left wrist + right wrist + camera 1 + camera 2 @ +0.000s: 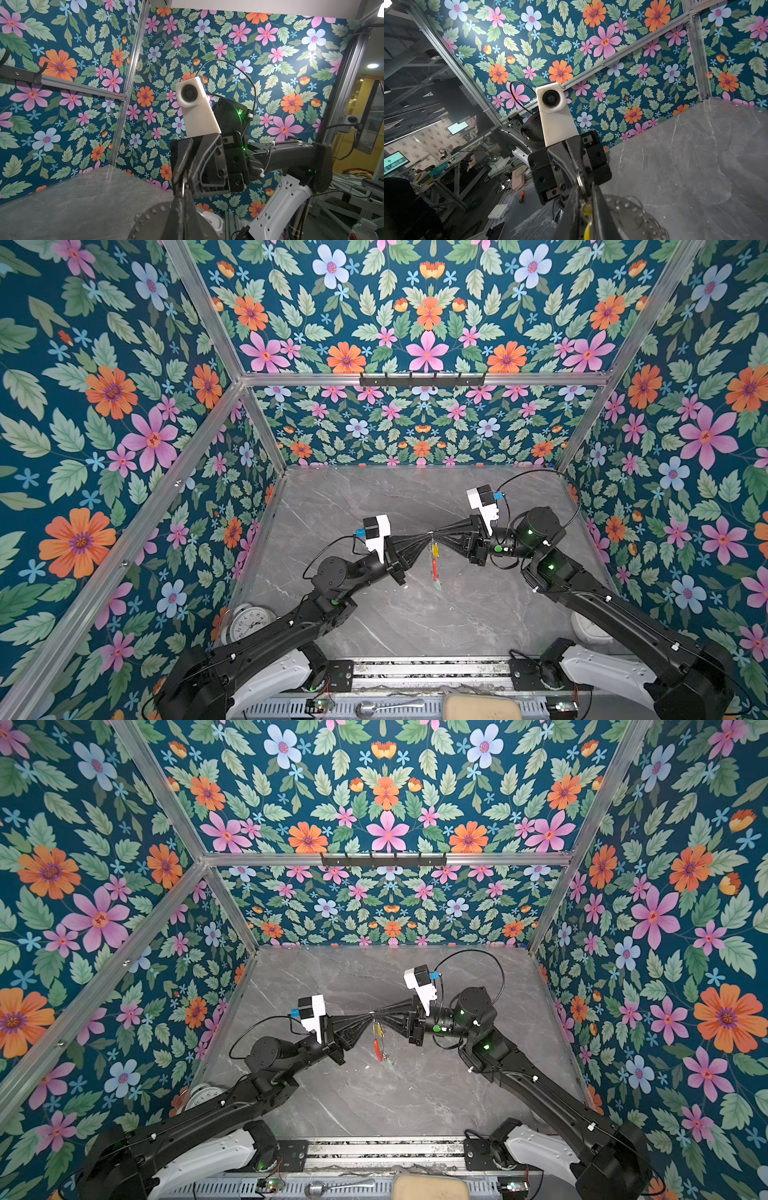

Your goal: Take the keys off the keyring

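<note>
Both grippers meet tip to tip above the middle of the grey marble table (457, 622). My left gripper (428, 536) is shut on the top of the keyring (434, 568), a thin hoop with a red sleeve that hangs edge-on below the tips in both top views. In the left wrist view a metal ring (183, 188) sits between its fingers. My right gripper (437, 534) is closing on the yellow-tagged key (587, 209) and its small split ring (580, 180). The yellow tag (435, 549) hangs just under the tips. The mint-tagged key (437, 585) dangles at the hoop's lower end.
A white clock (249, 620) lies at the front left beside the left arm. A white object (590, 630) sits under the right arm at the front right. A black hook rail (422, 380) runs along the back wall. A spoon (386, 706) and a beige pad (482, 707) lie on the front frame.
</note>
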Robot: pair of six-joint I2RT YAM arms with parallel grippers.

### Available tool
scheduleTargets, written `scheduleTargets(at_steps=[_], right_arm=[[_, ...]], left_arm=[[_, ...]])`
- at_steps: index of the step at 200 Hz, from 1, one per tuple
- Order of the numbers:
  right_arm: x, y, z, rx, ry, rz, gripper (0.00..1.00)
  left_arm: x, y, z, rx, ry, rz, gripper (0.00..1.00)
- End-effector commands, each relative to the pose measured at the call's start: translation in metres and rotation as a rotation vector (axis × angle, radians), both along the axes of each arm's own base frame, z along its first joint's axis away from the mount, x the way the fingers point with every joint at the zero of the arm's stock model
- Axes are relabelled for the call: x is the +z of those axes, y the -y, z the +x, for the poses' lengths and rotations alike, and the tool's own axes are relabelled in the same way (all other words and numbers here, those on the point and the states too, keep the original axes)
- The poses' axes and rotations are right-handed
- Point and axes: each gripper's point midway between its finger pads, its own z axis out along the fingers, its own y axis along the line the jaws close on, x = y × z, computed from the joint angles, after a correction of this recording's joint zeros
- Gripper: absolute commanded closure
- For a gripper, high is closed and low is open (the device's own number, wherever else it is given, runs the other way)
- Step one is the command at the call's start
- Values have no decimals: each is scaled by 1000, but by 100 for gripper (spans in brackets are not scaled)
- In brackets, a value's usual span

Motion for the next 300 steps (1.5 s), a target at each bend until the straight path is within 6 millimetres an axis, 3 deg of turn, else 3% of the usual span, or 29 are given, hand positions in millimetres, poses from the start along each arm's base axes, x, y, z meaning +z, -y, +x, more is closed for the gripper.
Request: scheduleTargets(at_steps=[1, 38, 70, 90, 107, 174, 186, 210, 252, 300], right_arm=[[8, -1, -5, 32, 13, 15, 86], [8, -3, -6, 50, 10, 12, 100], [5, -4, -6, 58, -4, -16, 100], [1, -2, -4, 28, -11, -80, 100], [-5, 0, -5, 18, -20, -147, 100], [-9, 7, -7, -2, 12, -294, 100], [-9, 8, -7, -1, 13, -299, 100], [-7, 8, -6, -6, 17, -306, 100], [-4, 4, -6, 0, 24, -308, 100], [-5, 0, -4, -9, 27, -316, 100]], left_arm=[[11, -4, -1, 11, 35, -39, 100], [12, -3, 0, 9, 32, -37, 100], [12, 0, 0, -3, 27, -27, 100], [8, 3, 0, -16, 0, 9, 65], [2, 7, -1, -45, -31, 54, 56], [5, -9, 4, -223, -173, 69, 77], [6, -8, 2, -248, -176, 76, 77], [8, -5, -4, -293, -168, 92, 66], [5, 2, -7, -349, -170, 124, 65], [1, 3, -6, -351, -178, 139, 83]])
